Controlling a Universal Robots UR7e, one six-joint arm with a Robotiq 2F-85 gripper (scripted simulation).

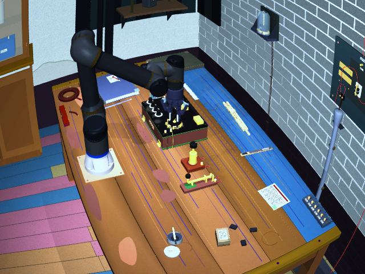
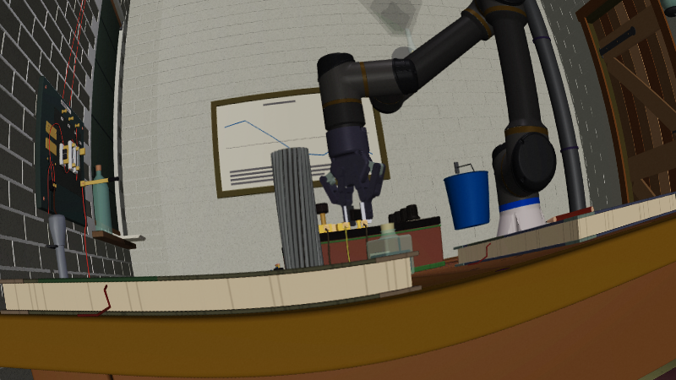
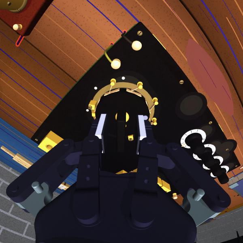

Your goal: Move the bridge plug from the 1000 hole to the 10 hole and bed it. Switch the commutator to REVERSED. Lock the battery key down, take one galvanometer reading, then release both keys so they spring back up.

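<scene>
The commutator (image 1: 174,124) (image 3: 122,102) is a brass ring with a dark handle (image 3: 121,133) at its middle, on the front part of the black bridge box (image 1: 174,122). My gripper (image 1: 176,117) (image 2: 354,215) (image 3: 121,133) stands straight over it, open and holding nothing, with the handle between its fingers. A row of black dial knobs (image 1: 154,107) (image 3: 208,156) runs along the box's left side. I cannot make out the bridge plug. Nearer the front of the bench are the key with a yellow post (image 1: 193,157) and the brass lever key (image 1: 200,183).
Behind the box lie a blue notebook (image 1: 118,87) and a dark mat. The brick wall runs along the right. A ruler (image 1: 237,118) and a rod (image 1: 256,151) lie on the blue strip. A grey ribbed cylinder (image 2: 295,208) and a glass bottle (image 2: 388,243) stand near the box.
</scene>
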